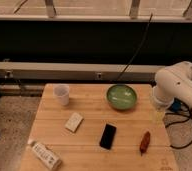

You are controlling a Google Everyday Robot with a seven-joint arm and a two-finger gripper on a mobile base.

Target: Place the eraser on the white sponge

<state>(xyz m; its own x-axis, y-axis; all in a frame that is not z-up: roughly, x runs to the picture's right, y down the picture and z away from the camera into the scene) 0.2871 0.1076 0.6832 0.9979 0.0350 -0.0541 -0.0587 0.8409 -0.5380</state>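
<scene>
Your eraser [108,136] lies flat on the table [91,152], just below the centre of the frame, with its long side running up and slightly right. Nothing holds it or touches it. The sponge [74,121] sits to its upper left, near but apart from it, also flat and turned at a slant, and nothing rests on it.

To the right of the eraser you have a reddish-brown object [145,142] lying lengthwise near the table's right edge. In the lower left corner a bottle [45,154] lies on its side, label up. Along the far side of the table a cup [62,94] stands upright at upper left, and a green bowl [122,96] sits right of centre.

Your arm [179,85] comes in from the right edge of the frame, its white body bulking above the table's far right corner. The gripper [157,113] hangs down from it over that corner, right of the bowl and above the reddish-brown object, well apart from the eraser. You cannot tell from here whether it is open or closed; it looks to hold nothing.
</scene>
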